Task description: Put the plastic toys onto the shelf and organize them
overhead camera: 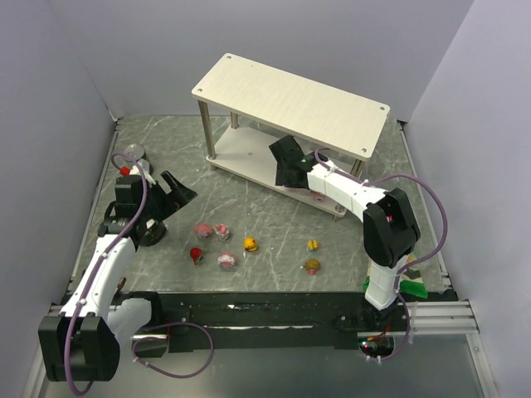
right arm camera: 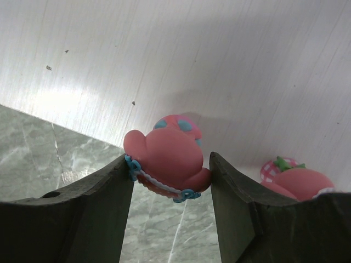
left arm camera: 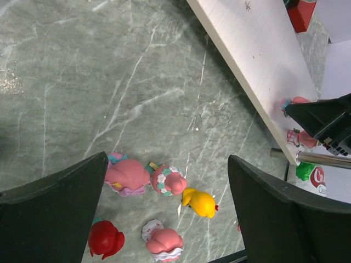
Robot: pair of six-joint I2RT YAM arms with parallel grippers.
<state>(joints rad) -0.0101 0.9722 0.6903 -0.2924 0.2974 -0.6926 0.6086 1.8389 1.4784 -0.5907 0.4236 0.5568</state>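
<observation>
The shelf (overhead camera: 290, 99) stands at the back middle. My right gripper (overhead camera: 286, 170) reaches under its top board and is shut on a pink-and-white toy (right arm camera: 167, 156), held at the edge of the lower board (right arm camera: 192, 55). A second pink toy (right arm camera: 296, 178) stands on that board just to its right. My left gripper (overhead camera: 170, 195) is open and empty, above the table left of the loose toys. Below it in the left wrist view lie two pink toys (left arm camera: 127, 174) (left arm camera: 168, 181), an orange-yellow one (left arm camera: 200, 202), a red one (left arm camera: 105, 239) and another pink one (left arm camera: 163, 241). A yellow-blue toy (overhead camera: 313, 245) and a brown-pink toy (overhead camera: 311, 266) lie further right.
A metal can (overhead camera: 133, 156) stands at the far left behind my left arm. A green chips bag (overhead camera: 411, 286) lies by the right arm's base. White walls close in the table on the left, back and right.
</observation>
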